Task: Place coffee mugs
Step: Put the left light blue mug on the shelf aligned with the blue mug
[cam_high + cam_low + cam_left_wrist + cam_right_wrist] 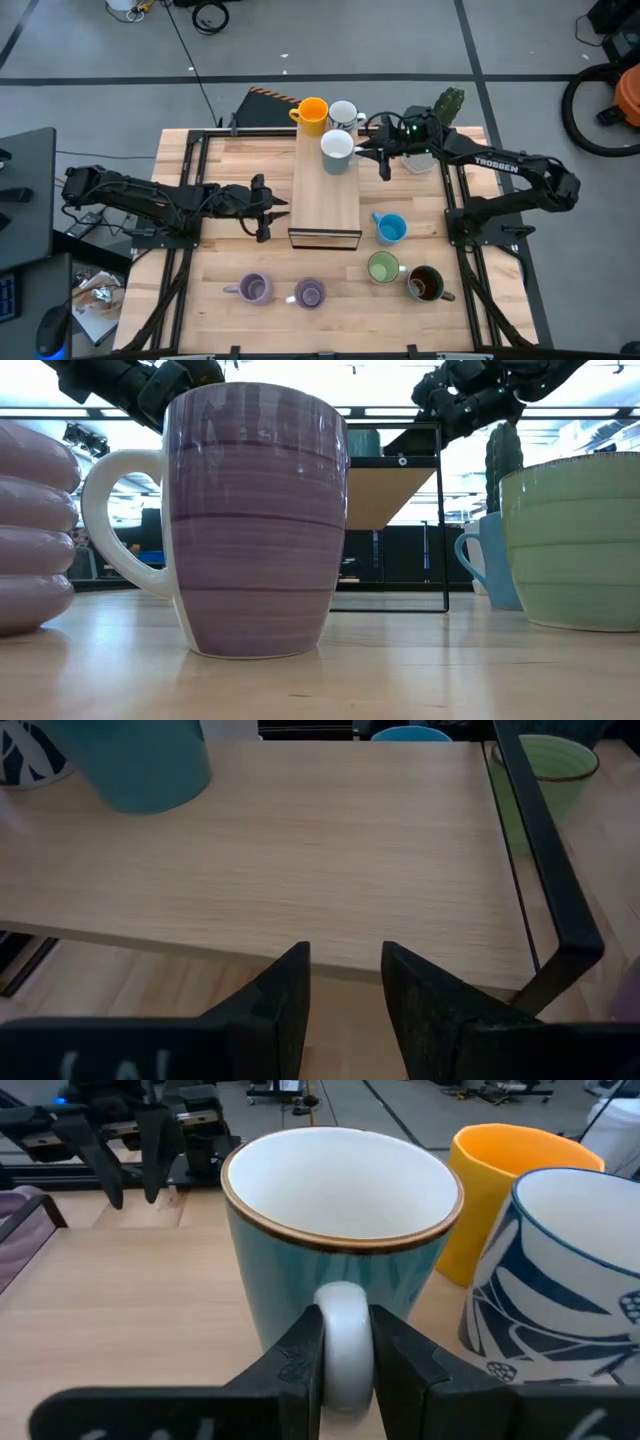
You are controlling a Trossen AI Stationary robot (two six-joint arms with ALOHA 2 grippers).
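Observation:
A mug, white inside and pale teal outside (340,1220), stands on the wooden shelf top (325,195) in front of the orange mug (313,115) and the patterned white mug (343,113). My right gripper (378,150) is shut on it from the shelf's right side. My left gripper (265,208) hovers open at the shelf's left side, touching nothing. On the table stand the blue mug (391,228), the green mug (383,267), the dark brown mug (425,284) and two purple mugs (254,289) (310,293). My right gripper pinches the teal mug's handle (345,1315) between its two fingers (300,1350), one on each side of the loop. It comes roughly level from the table's right side. The mug stands upright, and its base appears to rest on the shelf top.
The shelf has a black metal frame (545,870) and open wood in its near half. A cactus (448,105) stands behind my right arm near the far right corner. In the low view a purple mug (255,520) and the green mug (575,540) fill the foreground.

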